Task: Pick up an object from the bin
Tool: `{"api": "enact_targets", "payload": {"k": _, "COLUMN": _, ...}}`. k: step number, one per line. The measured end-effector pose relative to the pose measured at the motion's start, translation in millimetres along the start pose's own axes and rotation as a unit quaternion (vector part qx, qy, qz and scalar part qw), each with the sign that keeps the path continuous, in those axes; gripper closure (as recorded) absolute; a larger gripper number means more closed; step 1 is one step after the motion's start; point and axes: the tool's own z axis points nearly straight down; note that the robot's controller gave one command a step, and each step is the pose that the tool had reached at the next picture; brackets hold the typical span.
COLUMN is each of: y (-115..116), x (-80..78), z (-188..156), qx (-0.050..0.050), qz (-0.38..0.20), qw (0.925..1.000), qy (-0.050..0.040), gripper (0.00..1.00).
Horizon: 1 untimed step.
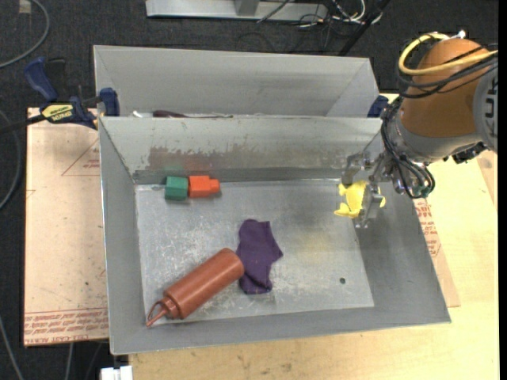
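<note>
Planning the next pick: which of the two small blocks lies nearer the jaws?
The orange block; it lies right of the green block, towards the jaws, shut on a yellow thing.

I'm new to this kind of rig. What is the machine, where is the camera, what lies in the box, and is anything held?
One camera looks down into a grey metal bin from above and slightly to one side. The orange-topped machine at the right is a robot arm. Its two-fingered tool hangs near the bin's right wall with a small yellow thing between the fingers. On the bin floor, a green block and an orange block lie side by side near the back wall. Toward the front, a purple cloth lies against a red-brown bottle on its side.
</note>
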Motion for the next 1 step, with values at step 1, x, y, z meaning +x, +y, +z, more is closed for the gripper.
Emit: {"api": "enact_targets", "payload": {"k": 1, "y": -0.6, "x": 9.2, "z": -42.6, "qx": -0.001, "qz": 0.0, "qw": 1.0, "qy": 0.004, "gripper": 1.0}}
